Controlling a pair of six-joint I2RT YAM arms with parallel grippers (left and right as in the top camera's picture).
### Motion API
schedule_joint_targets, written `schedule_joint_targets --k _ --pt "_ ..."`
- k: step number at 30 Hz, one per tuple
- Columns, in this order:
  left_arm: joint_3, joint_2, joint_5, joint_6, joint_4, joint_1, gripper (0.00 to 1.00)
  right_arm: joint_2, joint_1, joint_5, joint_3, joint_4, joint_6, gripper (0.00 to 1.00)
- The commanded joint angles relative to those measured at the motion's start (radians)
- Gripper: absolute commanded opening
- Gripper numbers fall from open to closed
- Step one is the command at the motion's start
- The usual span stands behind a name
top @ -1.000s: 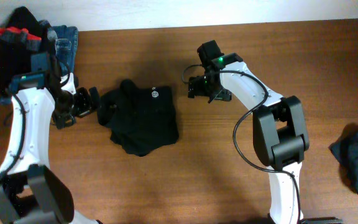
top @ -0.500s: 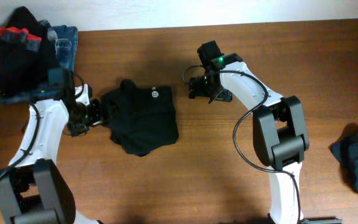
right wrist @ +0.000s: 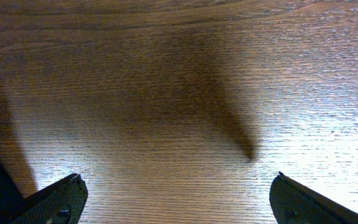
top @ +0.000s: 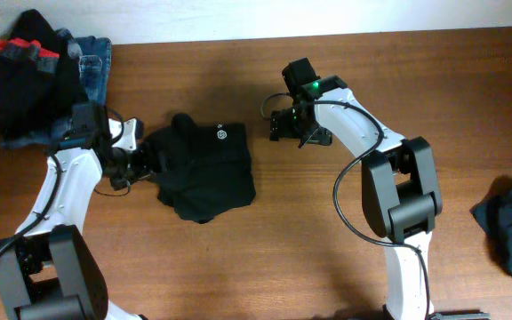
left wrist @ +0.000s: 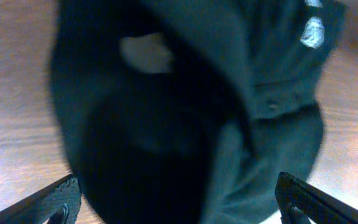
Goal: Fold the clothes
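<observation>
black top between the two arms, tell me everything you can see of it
The black top is soft, limp, plain dark fabric lying crumpled in a rough bunched square on the wooden table, not folded flat. A small white round mark shows near its upper edge, and the left wrist view shows a pale neck label inside a dark opening. The left gripper is at its left edge, open, fabric below the fingers. The right gripper is apart from it, over bare wood.

Lab: wood table point(top: 194, 258) w/ robot arms point(top: 360, 127)
</observation>
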Motion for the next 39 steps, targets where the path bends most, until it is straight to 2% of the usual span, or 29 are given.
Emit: schedule_joint_targets --k 1,7,12,18,22,31,39 --pt "-0.016 0.002 0.134 0.118 0.011 -0.002 0.99 -0.002 0.001 0.02 -0.002 0.0 0.004 0.99" --pt "-0.044 0.006 0.116 0.117 0.023 -0.002 0.99 -0.002 0.001 0.02 -0.002 0.0 0.003 0.99" --pt "-0.075 0.007 -0.006 0.03 0.041 -0.002 0.99 -0.002 0.001 0.02 -0.002 0.0 0.004 0.99" --pt "-0.109 0.007 -0.008 0.024 0.06 -0.002 0.99 -0.002 0.001 0.02 -0.002 0.0 0.004 0.99" --pt "-0.122 0.007 -0.089 -0.059 0.071 -0.002 0.99 -0.002 0.001 0.02 -0.002 0.0 0.004 0.99" --pt "-0.132 0.008 -0.064 -0.085 0.143 -0.002 0.99 -0.002 0.001 0.02 -0.002 0.0 0.004 0.99" --pt "-0.137 0.008 0.021 -0.076 0.188 -0.002 0.99 -0.002 0.001 0.02 -0.002 0.0 0.004 0.99"
